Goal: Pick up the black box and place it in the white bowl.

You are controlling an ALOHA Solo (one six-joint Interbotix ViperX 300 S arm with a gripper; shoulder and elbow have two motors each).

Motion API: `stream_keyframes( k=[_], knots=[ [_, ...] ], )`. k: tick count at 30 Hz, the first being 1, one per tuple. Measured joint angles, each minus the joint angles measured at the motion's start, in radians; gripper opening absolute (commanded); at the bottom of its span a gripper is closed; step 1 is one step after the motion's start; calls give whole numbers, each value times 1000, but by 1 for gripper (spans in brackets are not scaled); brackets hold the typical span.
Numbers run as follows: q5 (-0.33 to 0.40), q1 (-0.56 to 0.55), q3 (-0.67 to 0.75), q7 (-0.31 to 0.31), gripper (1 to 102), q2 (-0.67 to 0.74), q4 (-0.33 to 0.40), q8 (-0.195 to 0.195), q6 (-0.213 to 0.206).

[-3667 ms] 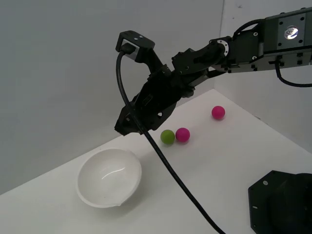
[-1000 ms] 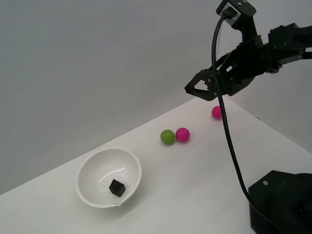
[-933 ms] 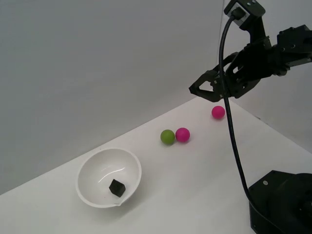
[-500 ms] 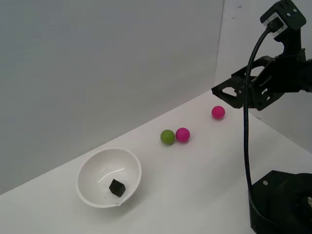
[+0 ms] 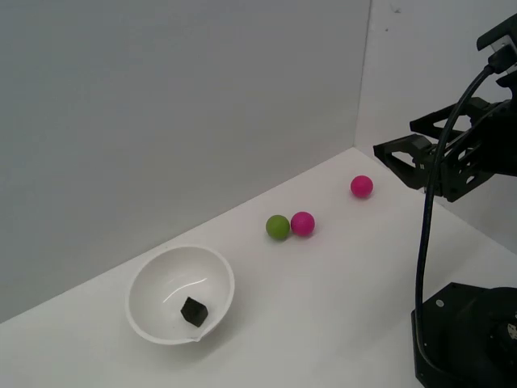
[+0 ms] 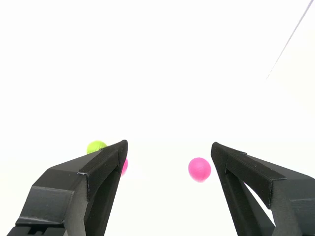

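Nearest to us in the exterior view, at the lower corner on the exterior view's right, sits the black robot base, with a thick black cable rising from it toward the arm.

A little further in, toward the exterior view's left, we note the white bowl resting on the white table. The black box lies inside the bowl, on its inner floor, tilted on an edge or corner; nothing touches it.

Further back, mid-table, a green ball and a pink ball sit touching or nearly so, the green one on the exterior view's left. Well apart from them, deeper toward the corner of the walls, a second pink ball rests alone.

The gripper hangs in the air at the exterior view's right edge, above the table and well apart from the bowl. In the wrist view we see its two black fingers spread wide, nothing between them, the gripper empty. Beyond the fingers that view shows the lone pink ball, the green ball and a sliver of the other pink ball behind one finger. The rest of that view is washed out white.
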Motion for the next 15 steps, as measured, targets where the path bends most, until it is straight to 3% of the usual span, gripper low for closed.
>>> stream_keyframes(
  k=[15],
  knots=[
    [38, 32, 67, -15, 90, 66, 41, -15, 34]
  ],
)
